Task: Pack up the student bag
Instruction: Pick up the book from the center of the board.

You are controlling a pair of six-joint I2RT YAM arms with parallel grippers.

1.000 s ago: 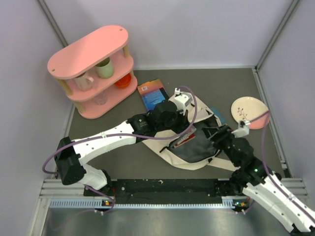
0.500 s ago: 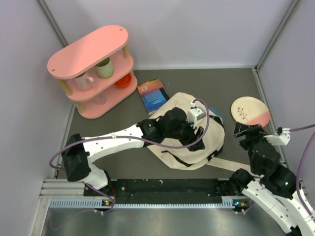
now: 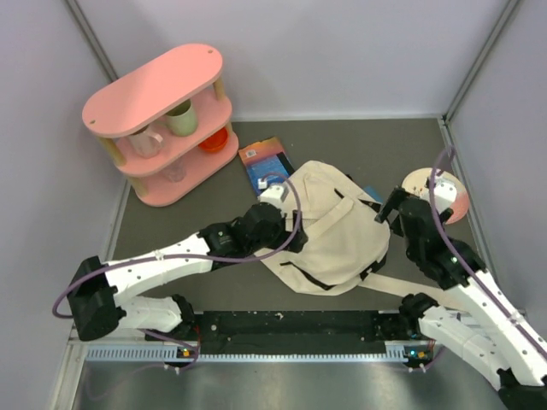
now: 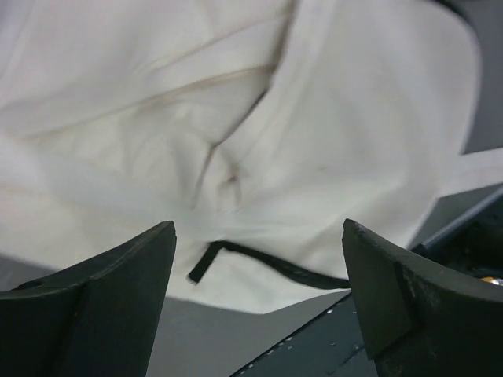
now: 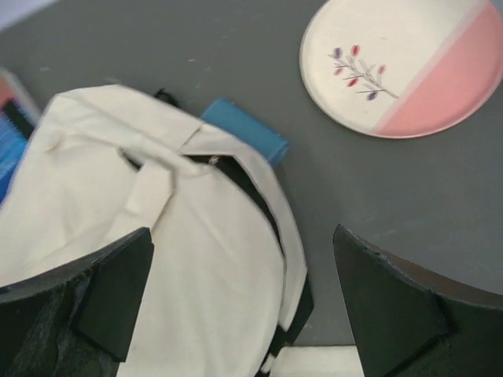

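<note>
Student bag: the student bag [image 3: 333, 231] lies slumped on its side in the middle of the worktop [image 3: 376, 145], between the two arms, cream cloth uppermost and black trim along its near edge.
Opening: no open mouth shows in any view, and the contents cannot be seen.
Left claw: the left claw [image 4: 258, 236] has its jaws spread wide and holds nothing. It hangs just over the bag's left side, with only cloth and a black strap between the fingers.
Right claw: the right claw [image 5: 242, 239] is also wide apart and empty, beside the bag's right edge.
Outside the bag: a blue and orange book [image 3: 265, 164] lies on the worktop at the bag's far-left corner, and a blue item [image 5: 245, 132] pokes out from under the bag's far edge.
Others nearby: a plate [image 5: 393, 67] and a pink shelf [image 3: 158, 102] holding cups.
Progress: probably partway at best, since at least the book looks unpacked and the bag would need opening again.
</note>
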